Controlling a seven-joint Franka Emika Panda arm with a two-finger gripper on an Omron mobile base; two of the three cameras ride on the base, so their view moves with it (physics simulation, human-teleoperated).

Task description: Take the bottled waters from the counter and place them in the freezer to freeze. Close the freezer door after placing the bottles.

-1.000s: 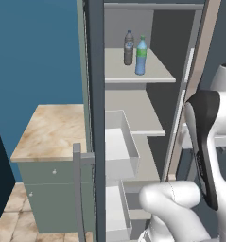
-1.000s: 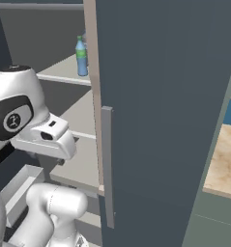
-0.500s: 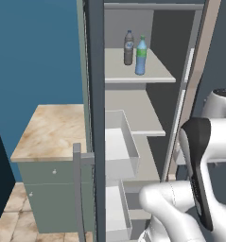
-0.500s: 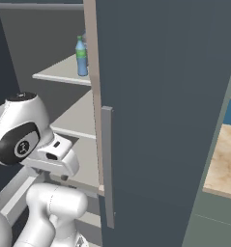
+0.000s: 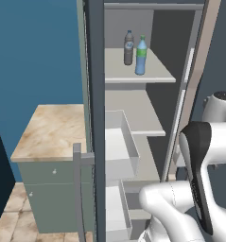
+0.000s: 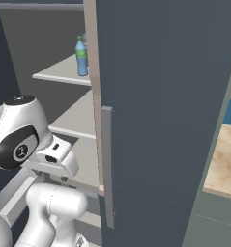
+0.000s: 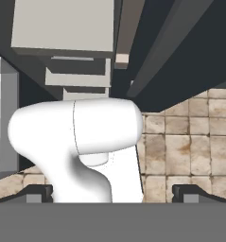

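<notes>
The upper shelf [image 5: 147,71] inside the freezer [image 5: 133,42] carries the two bottled waters: the grey bottle [image 5: 128,47] and the blue bottle [image 5: 141,56] stand upright, just beside each other, perhaps touching. The counter [image 5: 53,132] is bare.
</notes>
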